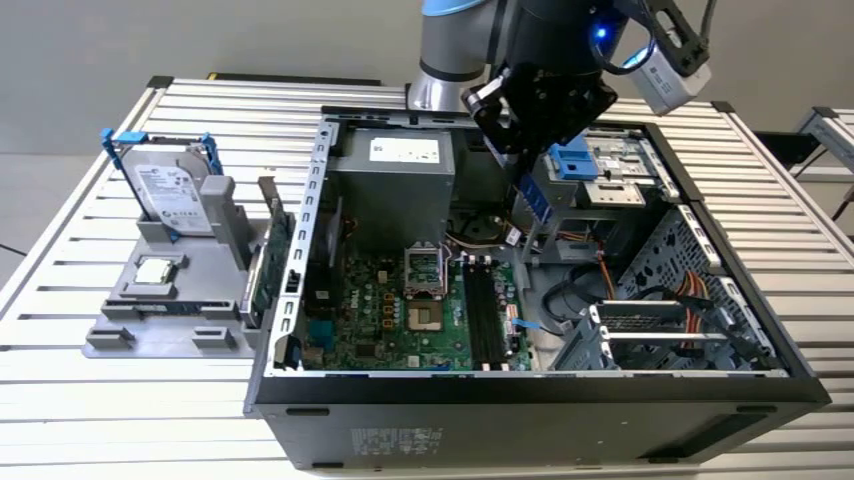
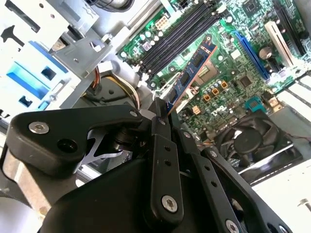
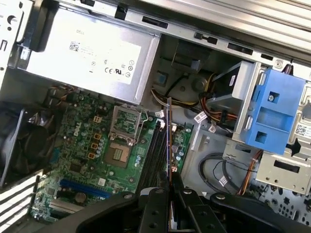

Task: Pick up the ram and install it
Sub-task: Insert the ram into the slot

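The black two-finger gripper (image 2: pixel 163 108) is clamping one end of the ram (image 2: pixel 192 76), a thin, dark blue-green circuit-board stick. The stick is hanging in the upper middle of the exterior view, above the green motherboard (image 1: pixel 387 310) inside the open grey computer case (image 1: pixel 534 385), apart from the black memory slots (image 1: pixel 487 315). It is probably handling as light and stiff but fragile (edge-on it is appearing very thin), so grasping is best done on the bare board edges, not on chips or contacts.
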{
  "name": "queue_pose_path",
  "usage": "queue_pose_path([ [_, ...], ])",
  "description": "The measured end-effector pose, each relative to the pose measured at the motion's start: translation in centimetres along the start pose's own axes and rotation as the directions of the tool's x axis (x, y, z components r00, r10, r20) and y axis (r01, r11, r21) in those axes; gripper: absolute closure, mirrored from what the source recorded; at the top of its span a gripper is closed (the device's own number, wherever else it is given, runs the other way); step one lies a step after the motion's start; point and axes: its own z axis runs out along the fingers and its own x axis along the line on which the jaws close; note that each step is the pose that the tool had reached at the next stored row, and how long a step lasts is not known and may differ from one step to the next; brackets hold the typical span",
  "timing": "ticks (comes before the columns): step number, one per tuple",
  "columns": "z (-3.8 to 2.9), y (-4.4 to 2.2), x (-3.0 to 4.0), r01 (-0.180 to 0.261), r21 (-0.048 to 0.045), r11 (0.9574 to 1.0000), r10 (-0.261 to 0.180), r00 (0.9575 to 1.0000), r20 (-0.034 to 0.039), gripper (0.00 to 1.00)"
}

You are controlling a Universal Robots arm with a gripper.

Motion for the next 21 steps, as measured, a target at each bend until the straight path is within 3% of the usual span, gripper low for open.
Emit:
queue_pose_path([
  [9, 0.0, 0.0, 0.01, -0.065, 0.0003, 0.9979, 0.065, 0.9979, 0.0026, 1.0],
  [21, 0.0, 0.01, 0.04, -0.144, -0.0004, 0.9896, 0.144, 0.9896, 0.0059, 1.0],
])
